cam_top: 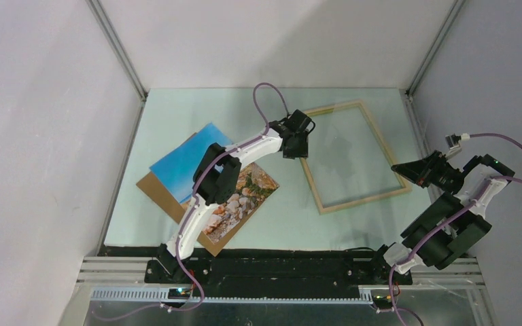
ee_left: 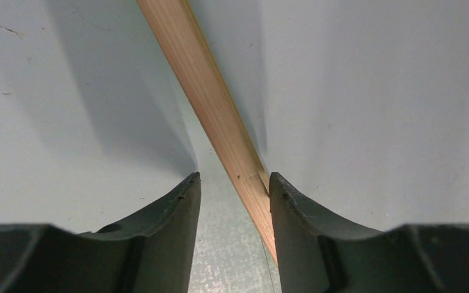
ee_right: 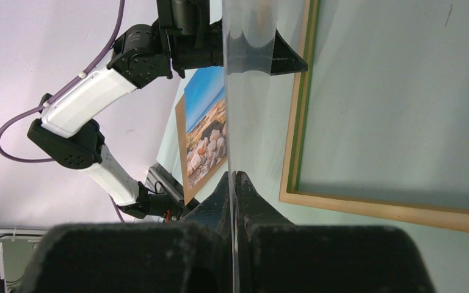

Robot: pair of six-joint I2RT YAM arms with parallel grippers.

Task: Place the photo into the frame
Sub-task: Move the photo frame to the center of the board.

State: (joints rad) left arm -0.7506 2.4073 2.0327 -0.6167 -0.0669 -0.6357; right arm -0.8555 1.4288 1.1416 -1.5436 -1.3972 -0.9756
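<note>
The frame [cam_top: 363,198] lies flat right of centre, light wood showing, with a green inner edge in the right wrist view [ee_right: 296,122]. The photo [cam_top: 177,166] lies picture up at the left on a brown board [cam_top: 155,189], partly under my left arm; it also shows in the right wrist view [ee_right: 204,134]. My left gripper [cam_top: 296,151] is open at the frame's left rail. That rail [ee_left: 207,91] runs between its fingers, close to the right one [ee_left: 235,180]. My right gripper [cam_top: 399,167] is shut on the edge of a clear sheet [ee_right: 250,91] held over the frame [ee_right: 235,177].
The pale green table top [cam_top: 177,109] is walled by grey panels on three sides. A metal rail [cam_top: 279,261] with the arm bases runs along the near edge. My left arm [ee_right: 91,97] reaches across the photo towards the frame.
</note>
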